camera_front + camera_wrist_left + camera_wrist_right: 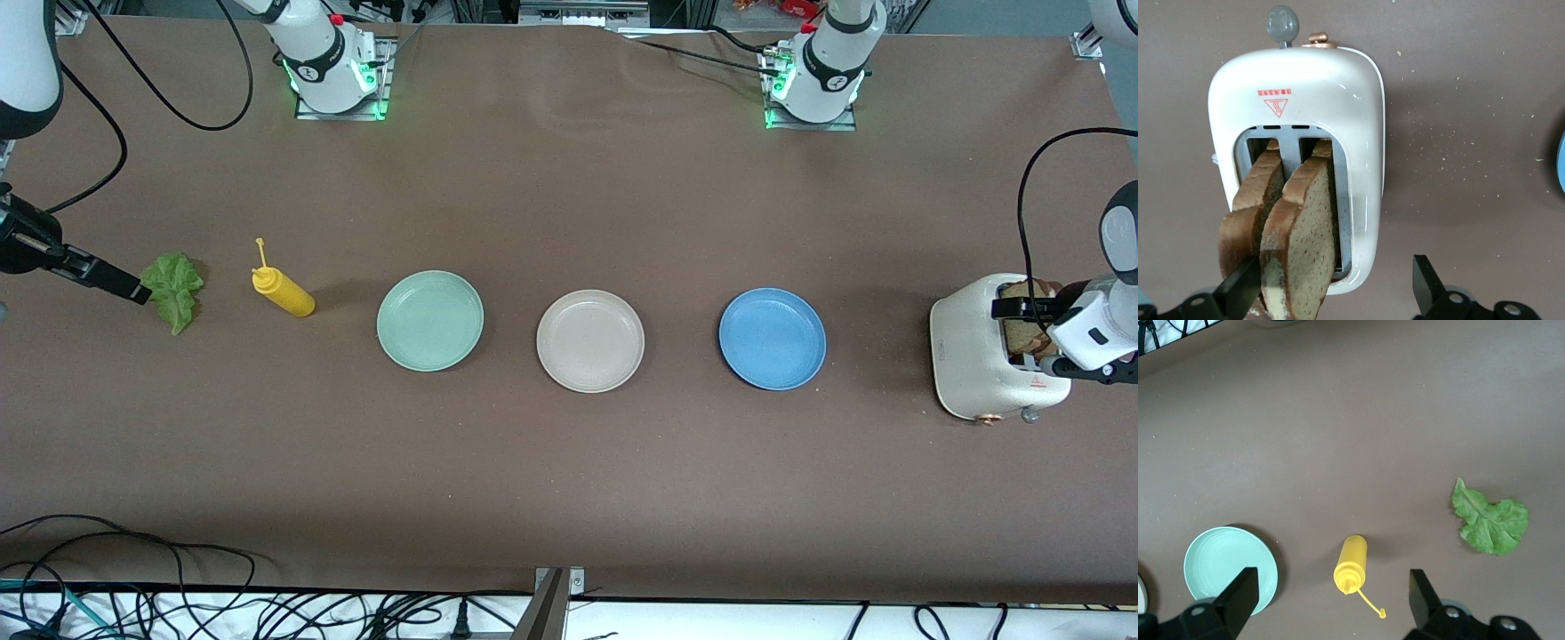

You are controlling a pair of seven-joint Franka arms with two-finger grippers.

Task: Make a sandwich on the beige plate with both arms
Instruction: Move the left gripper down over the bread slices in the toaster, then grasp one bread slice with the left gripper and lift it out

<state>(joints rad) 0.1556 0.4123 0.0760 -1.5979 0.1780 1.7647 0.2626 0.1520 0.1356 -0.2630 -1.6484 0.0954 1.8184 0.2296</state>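
Front view, centre frame: the beige plate sits bare on my counter. At right, my left gripper, fingers open, straddles bread slices in the toaster. At left, my right gripper, fingers open, hovers beside the lettuce.

Three cameras: one high overview, one on each wrist.
Front view looks down from high across the table, arm bases at 11 and 1 o'clock, three plates in a row mid-frame. Left wrist camera looks straight down, close over the toaster, which the front view has at 3 o'clock. Right wrist camera hangs higher, taking in lettuce leaf, yellow bottle and mint-green plate; front view has these toward 9 o'clock.
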